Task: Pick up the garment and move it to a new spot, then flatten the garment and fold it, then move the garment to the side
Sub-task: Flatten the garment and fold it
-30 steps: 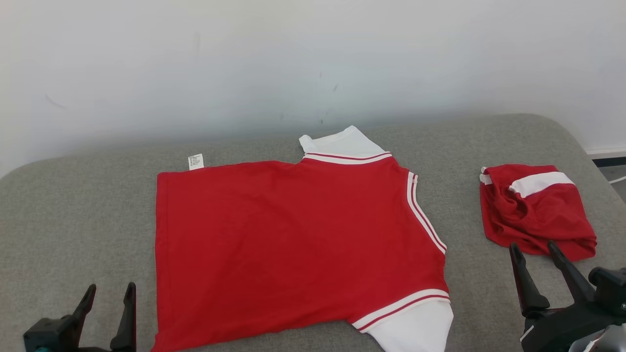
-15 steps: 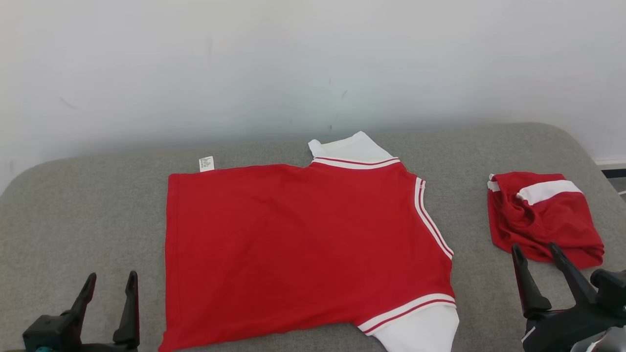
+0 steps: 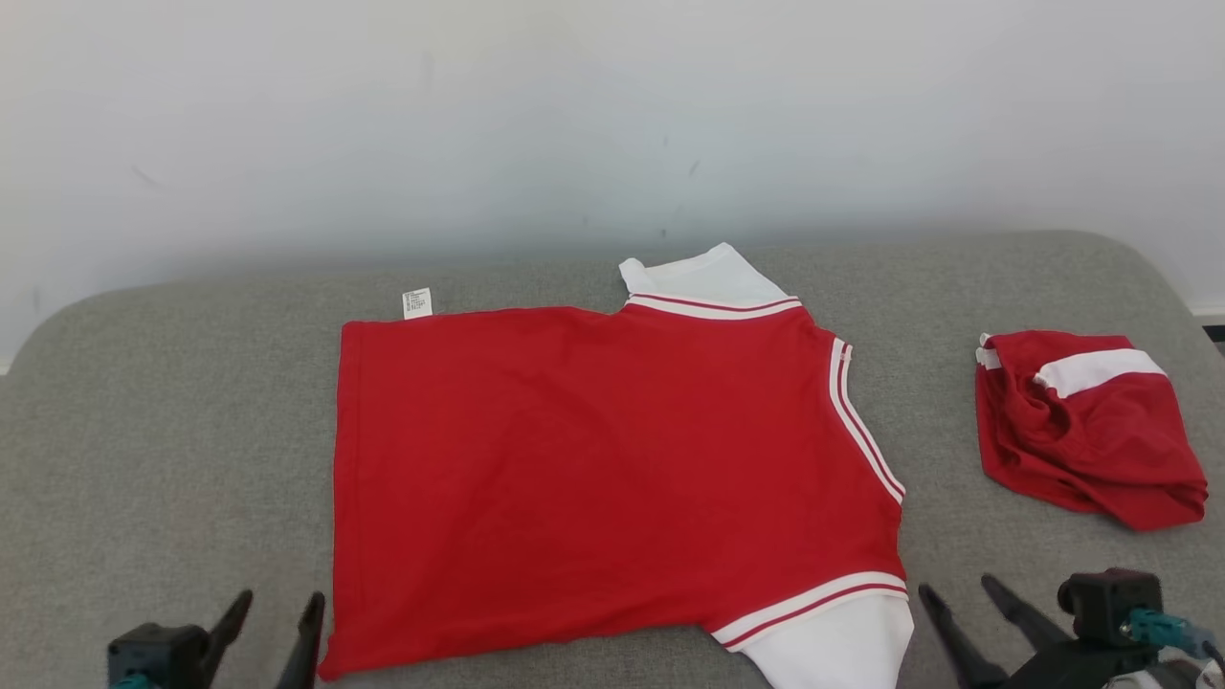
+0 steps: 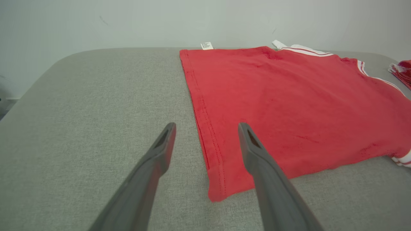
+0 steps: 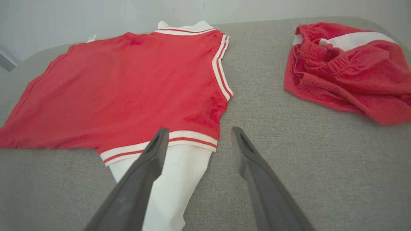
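Garment (image 3: 593, 459), red with white sleeves, spread flat mid grey cushion (image 3: 172, 431); white tag (image 3: 416, 303) at far hem corner. Left gripper (image 3: 279, 612) splayed wide, empty, just beside near hem corner. Right gripper (image 3: 957, 598) splayed wide, empty, beside near sleeve (image 3: 833, 641). Crumpled red-white bundle (image 3: 1091, 431) well apart, right.

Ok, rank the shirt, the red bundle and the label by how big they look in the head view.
1. shirt, by far the largest
2. red bundle, crumpled, much smaller
3. label, tiny
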